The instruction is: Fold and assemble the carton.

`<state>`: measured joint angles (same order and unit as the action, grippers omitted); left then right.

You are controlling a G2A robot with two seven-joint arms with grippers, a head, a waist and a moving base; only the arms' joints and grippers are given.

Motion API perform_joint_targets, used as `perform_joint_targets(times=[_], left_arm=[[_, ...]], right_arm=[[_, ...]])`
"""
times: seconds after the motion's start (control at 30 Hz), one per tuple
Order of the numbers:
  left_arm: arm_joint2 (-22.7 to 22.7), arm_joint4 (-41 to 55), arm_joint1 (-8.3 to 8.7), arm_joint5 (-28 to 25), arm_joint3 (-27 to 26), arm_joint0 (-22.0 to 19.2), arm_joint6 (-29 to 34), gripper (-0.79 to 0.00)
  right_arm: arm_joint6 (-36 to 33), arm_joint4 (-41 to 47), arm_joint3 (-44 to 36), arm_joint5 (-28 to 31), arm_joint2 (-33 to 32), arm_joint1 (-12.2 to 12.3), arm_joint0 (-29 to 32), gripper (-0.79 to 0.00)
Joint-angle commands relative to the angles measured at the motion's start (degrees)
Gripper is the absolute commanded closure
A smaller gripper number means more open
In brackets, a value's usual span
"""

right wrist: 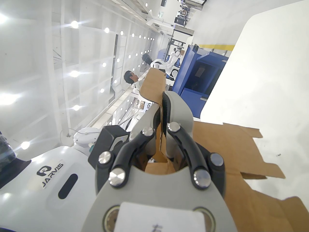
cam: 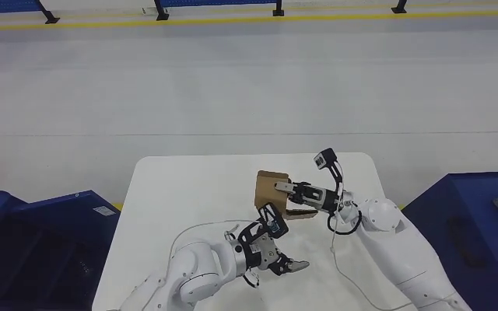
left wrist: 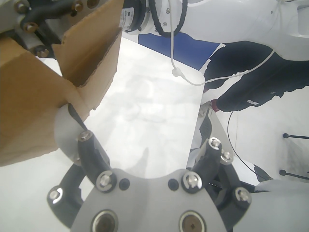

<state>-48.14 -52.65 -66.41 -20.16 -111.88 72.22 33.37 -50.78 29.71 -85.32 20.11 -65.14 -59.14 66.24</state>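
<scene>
The brown carton (cam: 268,190) is held up over the white table (cam: 187,194), partly unfolded, with loose flaps (right wrist: 229,146) spread toward the tabletop. My right gripper (cam: 286,188) comes in from the right and is shut on an upright carton flap (right wrist: 154,83), which is pinched between its fingers (right wrist: 169,107). My left gripper (cam: 288,264) sits low, in front of the carton, and is open wide. In the left wrist view one of its fingertips (left wrist: 70,114) is right at the carton's lower corner (left wrist: 29,97); the other (left wrist: 213,121) is far from the carton.
Blue bins stand beside the table on the left (cam: 54,233) and on the right (cam: 459,210). A thin white cable (left wrist: 183,76) hangs from the right arm over the table's rounded corner. The table's left half is bare white surface.
</scene>
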Motion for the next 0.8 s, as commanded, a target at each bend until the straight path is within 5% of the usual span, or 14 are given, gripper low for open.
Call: perform_joint_targets(times=[0.0,0.77], left_arm=[[-0.68,-0.11,0.15,0.11,-0.13,0.51,-0.18,-0.785],[-2.41,0.41,0.74,-1.27,-0.89,3.28,0.06,-0.785]], right_arm=[[-0.38,0.72,0.55,-0.12,-0.66,0.04,0.04,0.0],[-3.41,1.7,0.79,-3.4,0.35,-0.51,-0.25,0.0]])
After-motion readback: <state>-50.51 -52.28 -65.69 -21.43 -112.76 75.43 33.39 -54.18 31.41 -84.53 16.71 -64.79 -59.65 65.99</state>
